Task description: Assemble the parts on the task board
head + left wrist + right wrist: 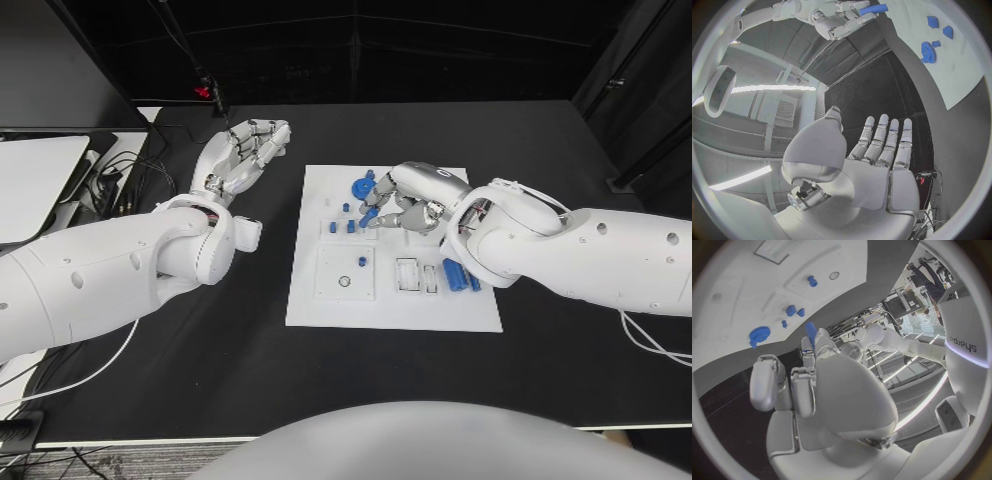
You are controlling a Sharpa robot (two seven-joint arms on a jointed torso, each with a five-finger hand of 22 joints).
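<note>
Over the task board [392,300] at mid-counter, head view, the right robot hand [408,200] pinched a blue peg [369,217]; blue bars [459,275] lay loose, so assembly seemed unfinished. Left wrist view: the left robot hand [879,165] was spread flat, holding nothing, beside the board's left edge. Right wrist view: a blue gear [759,334] sat on the board.

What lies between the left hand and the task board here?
In the head view, only bare black table separates the open left hand from the task board; no parts lie there.

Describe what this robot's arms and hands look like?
Both arms are smooth, rounded white shells dotted with small dark screw holes. Each ends in a white and silver-grey hand, left hand, right hand, with segmented fingers. A thin white cable loops along the right arm.
</note>
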